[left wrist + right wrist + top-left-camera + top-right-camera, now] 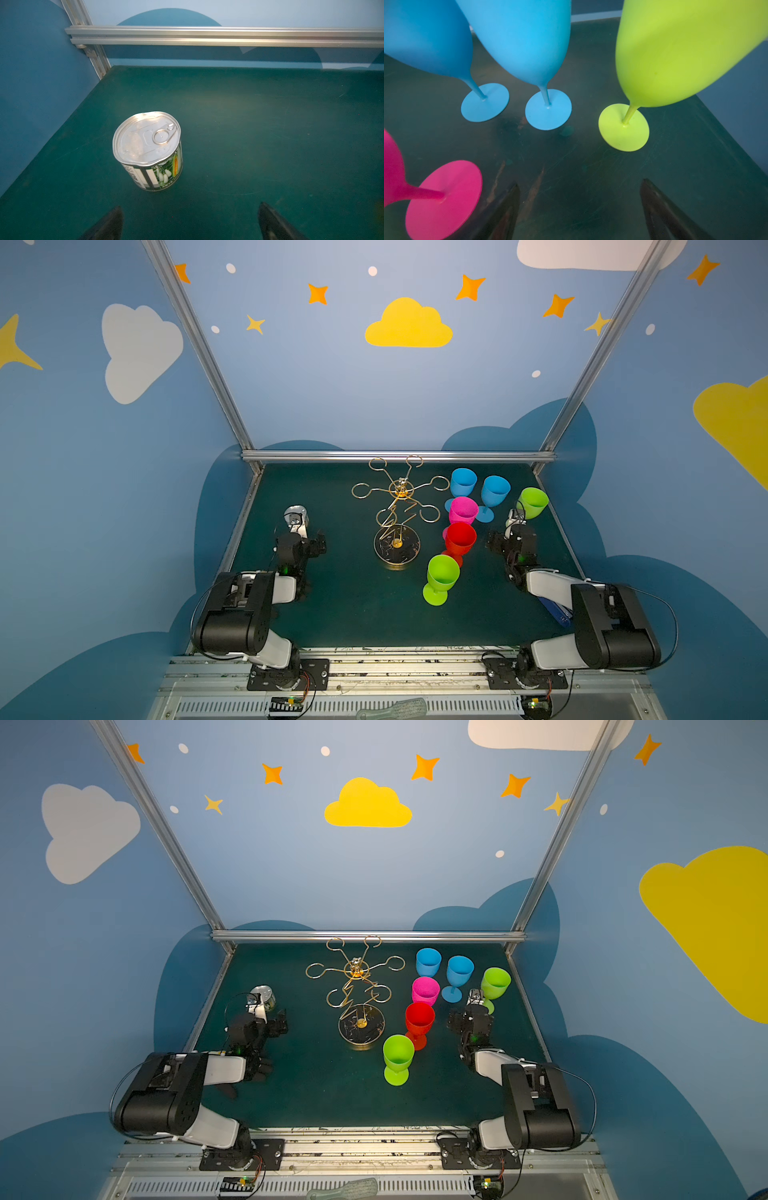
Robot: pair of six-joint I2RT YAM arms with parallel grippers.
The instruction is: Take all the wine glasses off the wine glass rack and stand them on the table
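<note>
Green desk (332, 614). Wine glass rack (397, 545) stands mid-desk on its round base, pole upright, long axis vertical, looped arms fanning out at the top. To its right, upright on the desk: blue glasses (462, 482), far green glass (532, 502), near green glass (442, 572), red glass (460, 538), pink glass (462, 510). Red and pink stand between the rack and the right tool (580, 182), which is spread wide and empty. Can (147, 149) sits ahead of the left tool (190, 205), also spread wide and empty.

Dark green tabletop (353, 614), scuffed and scratched. A silver metal rail (399, 456) runs along its far edge; slanted metal posts (197, 344) rise from its far corners. Blue walls (332, 385) stand behind and beside it, painted with a yellow cloud (409, 325), white clouds (139, 350) and orange stars (318, 294).
</note>
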